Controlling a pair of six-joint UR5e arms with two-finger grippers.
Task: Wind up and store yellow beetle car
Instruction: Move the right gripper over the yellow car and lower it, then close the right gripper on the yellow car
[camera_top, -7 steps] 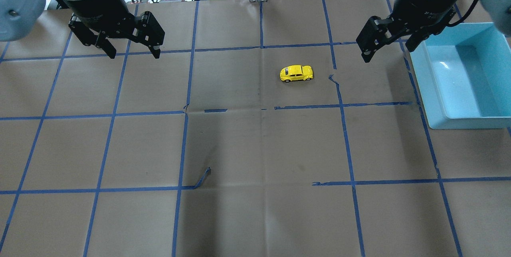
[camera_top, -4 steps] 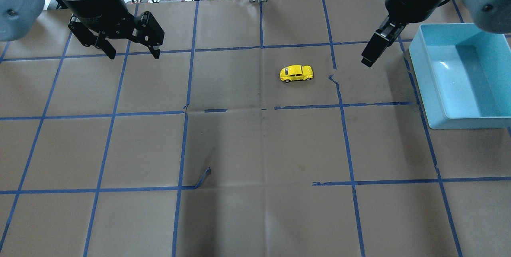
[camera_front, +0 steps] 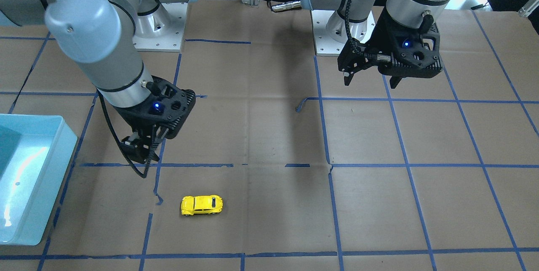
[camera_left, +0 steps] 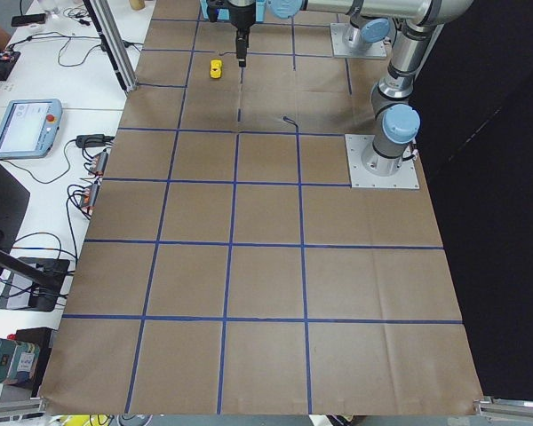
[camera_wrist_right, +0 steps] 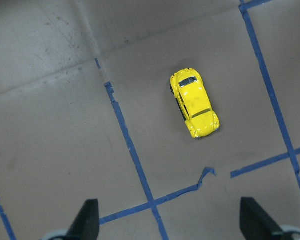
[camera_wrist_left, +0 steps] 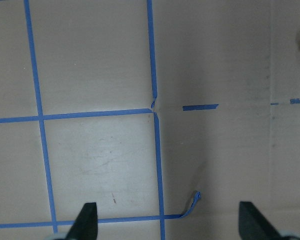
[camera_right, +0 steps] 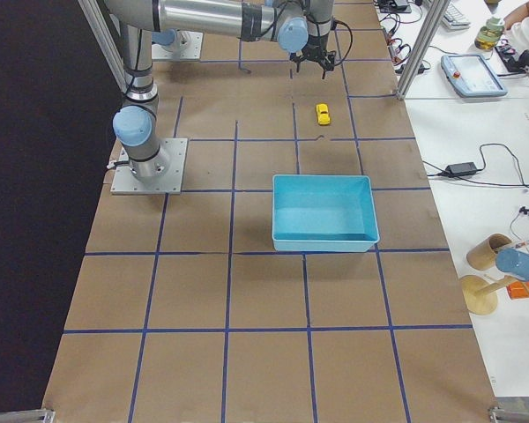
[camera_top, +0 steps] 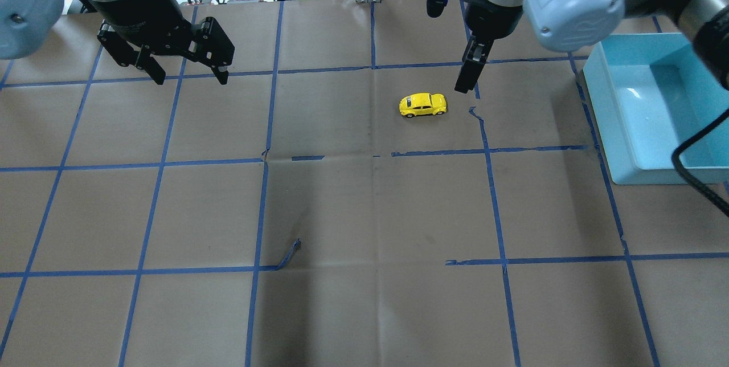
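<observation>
The yellow beetle car (camera_top: 423,105) stands on its wheels on the brown paper, right of the table's middle. It also shows in the front-facing view (camera_front: 201,205) and the right wrist view (camera_wrist_right: 194,103). My right gripper (camera_top: 468,79) hangs above the table just right of the car, not touching it. It is open and empty, as the right wrist view (camera_wrist_right: 170,225) shows. My left gripper (camera_top: 189,73) is open and empty at the far left, well away from the car; the front-facing view (camera_front: 371,81) shows it too.
A light blue bin (camera_top: 603,105) stands at the table's right edge, and also shows in the front-facing view (camera_front: 59,170). Blue tape lines form a grid on the paper, with a lifted tape end (camera_top: 290,253) near the middle front.
My right arm has swung left from beside the bin to just right of the car, and its wrist has turned. The car and my left arm have not moved.
</observation>
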